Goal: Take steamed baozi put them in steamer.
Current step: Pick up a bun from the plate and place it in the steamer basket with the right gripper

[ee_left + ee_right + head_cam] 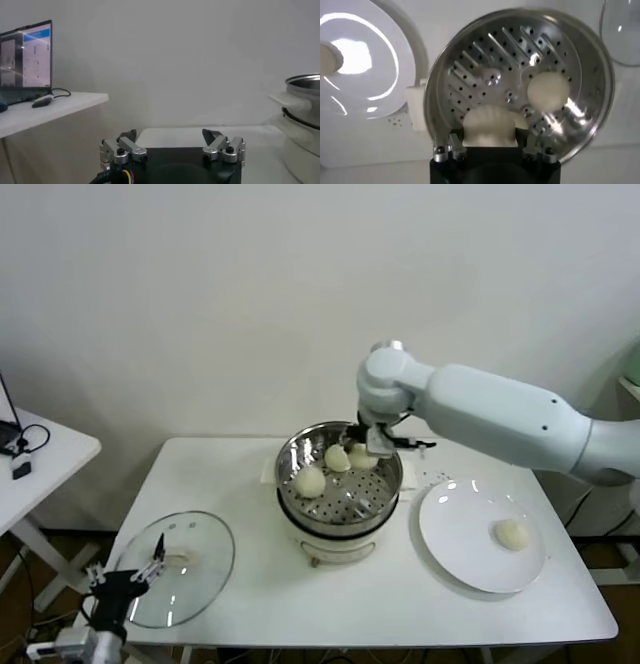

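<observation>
right end effector (490,145) straddles a baozi (489,125) inside steamer (580,45).

Cream-white buns (311,480) are sitting in a shiny silver steamer (383,498) whose floor is showing rows of small dark holes, above a white cooker base (335,546). A white plate (460,559) is carrying another pale bun (511,533) on the white worktop (250,604). The right pincer (492,147) is showing black with silver fittings.

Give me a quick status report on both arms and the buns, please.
Right pincer over steamer, holding a bun. Two buns already in, one on plate. Left pincer open, parked by glass lid.
</observation>
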Available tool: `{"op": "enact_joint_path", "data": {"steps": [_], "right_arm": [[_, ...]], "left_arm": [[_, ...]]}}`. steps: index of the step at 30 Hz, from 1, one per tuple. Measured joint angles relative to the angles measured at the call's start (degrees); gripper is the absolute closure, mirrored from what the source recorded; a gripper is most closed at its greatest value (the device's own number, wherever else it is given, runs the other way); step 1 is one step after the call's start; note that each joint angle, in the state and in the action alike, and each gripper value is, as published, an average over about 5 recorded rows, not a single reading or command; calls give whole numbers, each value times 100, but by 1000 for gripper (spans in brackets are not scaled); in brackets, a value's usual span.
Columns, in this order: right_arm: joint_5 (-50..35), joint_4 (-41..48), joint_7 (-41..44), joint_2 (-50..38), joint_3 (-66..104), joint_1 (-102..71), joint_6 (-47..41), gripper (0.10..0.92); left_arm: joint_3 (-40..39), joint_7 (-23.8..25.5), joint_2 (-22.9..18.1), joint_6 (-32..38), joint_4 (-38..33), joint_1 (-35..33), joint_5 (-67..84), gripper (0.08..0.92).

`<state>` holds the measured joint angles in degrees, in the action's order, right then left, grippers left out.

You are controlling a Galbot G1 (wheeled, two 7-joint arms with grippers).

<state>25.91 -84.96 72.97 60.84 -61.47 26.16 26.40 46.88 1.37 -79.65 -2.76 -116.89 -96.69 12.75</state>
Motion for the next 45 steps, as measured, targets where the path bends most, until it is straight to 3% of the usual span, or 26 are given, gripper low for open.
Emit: {"op": "enact_joint_path", "data": {"steps": [15,36,39,45], "right_arm": [[-126,51,-22,491,-309,-228,296,355],[-196,-34,-72,499,-426,-415,439,350],[-180,-33,-103,479,-434,-432,453,331],[-128,-29,-145,441,-411,-451,505,218]], "left_arm": [[-61,-16,-4,-111,19,81,19,177],[-96,-21,11,-135,77,118,0,177],[-98,-21,10,-128,91,109,-1,177],[-141,-22,-5,-121,124,126,-7,177]]}}
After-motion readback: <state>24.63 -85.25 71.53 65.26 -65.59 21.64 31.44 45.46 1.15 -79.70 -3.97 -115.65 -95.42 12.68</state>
